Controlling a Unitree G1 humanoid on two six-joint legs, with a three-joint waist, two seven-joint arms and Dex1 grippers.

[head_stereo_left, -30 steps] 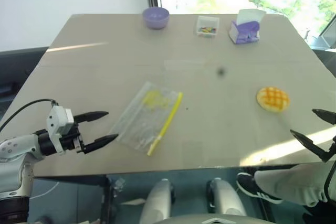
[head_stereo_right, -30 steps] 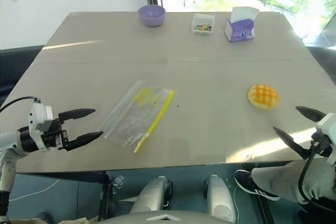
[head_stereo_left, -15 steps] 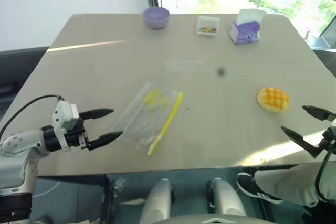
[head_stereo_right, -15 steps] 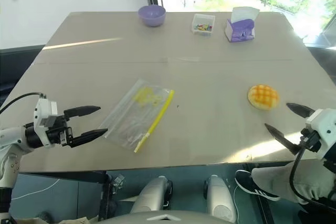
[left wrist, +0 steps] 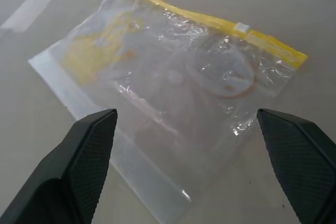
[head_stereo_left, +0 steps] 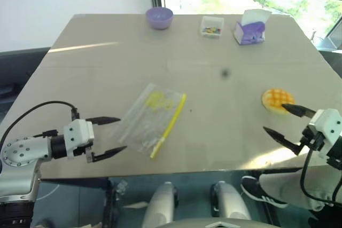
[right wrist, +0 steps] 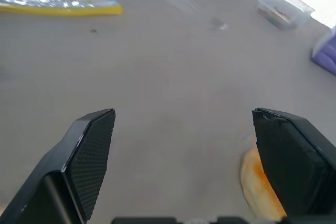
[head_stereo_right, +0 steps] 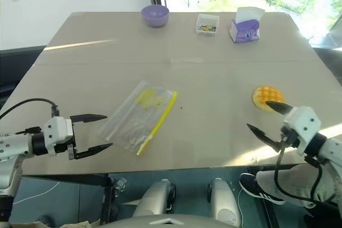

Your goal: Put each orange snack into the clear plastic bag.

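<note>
Right tool (head_stereo_left: 282,123) has swung in w/ fingers spread, empty, now just beside the orange snack (head_stereo_left: 275,100) on the worktop (head_stereo_left: 214,52), so pickup looks next. Left tool (head_stereo_left: 109,136), also spread & empty, has rolled and edged toward the clear plastic bag (head_stereo_left: 152,118), which lies flat, well apart from the snack. Vs a sec ago neither item has moved.

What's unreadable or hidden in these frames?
- Orange snack: near edge covered by a jaw of the right gripper in the eye views; cut off at the bottom edge behind a jaw in the right wrist view.
- Small clear box: contents too small to identify.
- Clear plastic bag: whether the yellow seal strip is zipped cannot be told.
</note>
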